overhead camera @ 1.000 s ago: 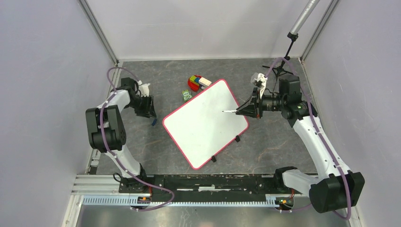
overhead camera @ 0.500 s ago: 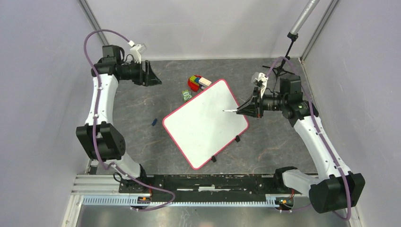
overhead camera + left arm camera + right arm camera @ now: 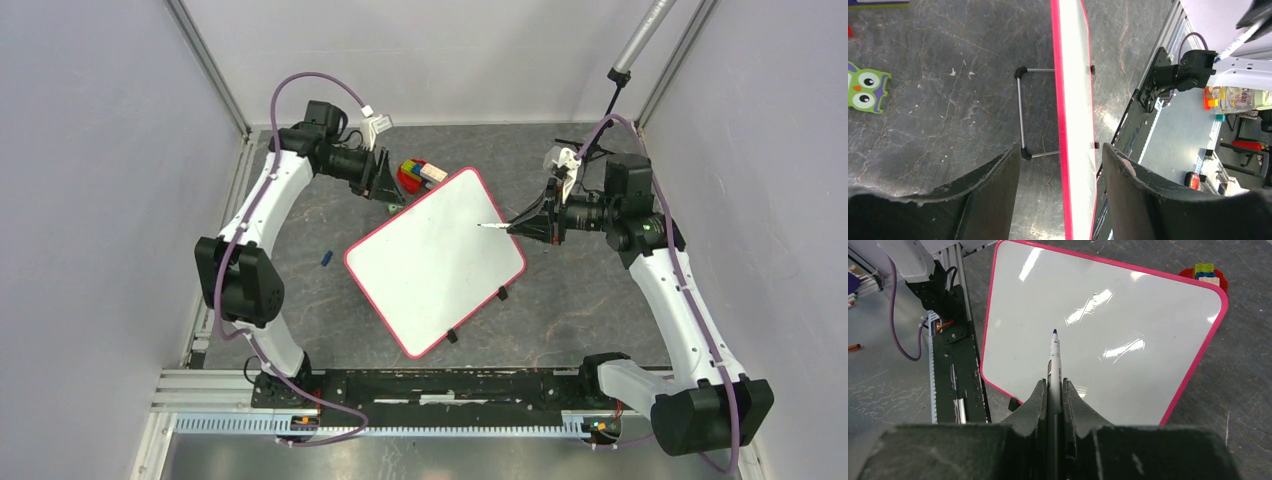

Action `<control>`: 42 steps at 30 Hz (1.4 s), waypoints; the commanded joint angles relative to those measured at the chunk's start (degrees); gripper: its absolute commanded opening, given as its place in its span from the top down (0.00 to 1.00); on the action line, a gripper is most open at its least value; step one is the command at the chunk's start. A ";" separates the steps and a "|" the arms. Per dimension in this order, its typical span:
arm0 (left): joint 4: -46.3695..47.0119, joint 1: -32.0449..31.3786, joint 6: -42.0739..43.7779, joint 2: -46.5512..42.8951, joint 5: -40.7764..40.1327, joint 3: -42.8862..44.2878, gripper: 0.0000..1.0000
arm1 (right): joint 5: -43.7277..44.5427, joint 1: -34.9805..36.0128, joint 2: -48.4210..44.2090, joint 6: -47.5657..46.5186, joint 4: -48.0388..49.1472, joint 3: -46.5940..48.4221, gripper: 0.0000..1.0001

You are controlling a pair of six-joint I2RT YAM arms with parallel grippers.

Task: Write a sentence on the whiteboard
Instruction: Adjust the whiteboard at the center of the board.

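The whiteboard (image 3: 430, 265) lies tilted mid-table with a pink-red rim and small black clips. Its face is blank; no blue sentence shows on it. My right gripper (image 3: 522, 227) is shut on a white marker (image 3: 1054, 357). The marker's blue tip (image 3: 480, 226) hovers over the board's right part. My left gripper (image 3: 385, 182) is open and empty by the board's far-left edge. In the left wrist view the board (image 3: 1075, 100) shows edge-on, lined up between the fingers (image 3: 993, 190) and beyond them. A wire stand (image 3: 1020, 115) props the board up.
Coloured toy blocks (image 3: 415, 174) and a green owl card (image 3: 395, 202) lie just behind the board, next to the left gripper. A small blue cap (image 3: 326, 259) lies left of the board. A black stand (image 3: 600, 140) rises at the back right. Enclosure walls stand on three sides.
My left arm swung from the table's left side up and across to the board's far-left edge. My right gripper with the marker shifted slightly up and to the right.
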 commanded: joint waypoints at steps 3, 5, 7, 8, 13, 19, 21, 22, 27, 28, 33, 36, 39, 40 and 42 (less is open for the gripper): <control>1.38 -3.44 -2.04 3.46 -2.93 2.08 0.34 | -1.96 -0.23 -1.04 -1.03 -0.22 1.38 1.00; 1.43 -4.40 -1.89 4.17 -4.07 2.12 0.36 | -2.10 -0.20 -0.95 -1.27 -0.50 1.48 1.00; 1.43 -5.17 -1.64 4.53 -3.58 2.13 0.39 | -2.47 -0.21 -0.71 -1.55 -0.90 1.55 1.00; 1.43 -5.60 -1.68 4.66 -3.01 2.13 0.42 | -2.64 -0.21 -0.66 -1.64 -1.03 1.58 1.00; 1.43 -7.35 -0.79 5.62 -0.52 1.95 0.64 | -3.34 -0.20 -0.14 -2.32 -2.02 1.86 1.00; 1.43 -9.37 0.57 7.34 -0.25 2.03 0.84 | -3.45 -0.21 -0.05 -4.37 -4.44 2.03 1.00; 1.43 -9.97 0.56 7.81 0.45 2.21 0.88 | -3.50 -0.19 -0.03 -5.64 -5.94 2.18 1.00; 1.42 -10.30 0.56 8.03 0.47 2.38 0.90 | -3.47 -0.26 0.05 -6.17 -6.46 2.23 1.00; 1.43 -12.21 -0.21 9.44 0.27 3.24 0.97 | -3.75 -0.27 0.19 -8.00 -8.65 2.19 1.00; 1.43 -12.61 -0.56 9.71 0.28 3.48 0.97 | -3.86 -0.22 0.19 -8.31 -8.90 2.12 1.00; 1.42 -14.81 -1.60 11.03 -0.28 4.01 0.97 | -4.15 -0.22 0.16 -9.66 -10.27 1.73 1.00; 1.42 -16.12 -1.98 11.68 -0.85 4.36 0.98 | -4.17 -0.24 0.16 -10.92 -11.41 1.45 1.00; 2.24 -16.58 -2.84 11.72 -1.64 4.24 0.98 | -4.00 -0.17 -0.02 -11.81 -12.00 0.90 1.00; 2.64 -16.49 -3.09 11.59 -2.09 4.13 0.96 | -3.83 -0.23 -0.26 -11.99 -12.04 0.59 1.00; 2.71 -16.45 -3.21 11.24 -2.98 4.45 0.86 | -3.55 -0.26 -0.61 -11.93 -11.65 -0.32 1.00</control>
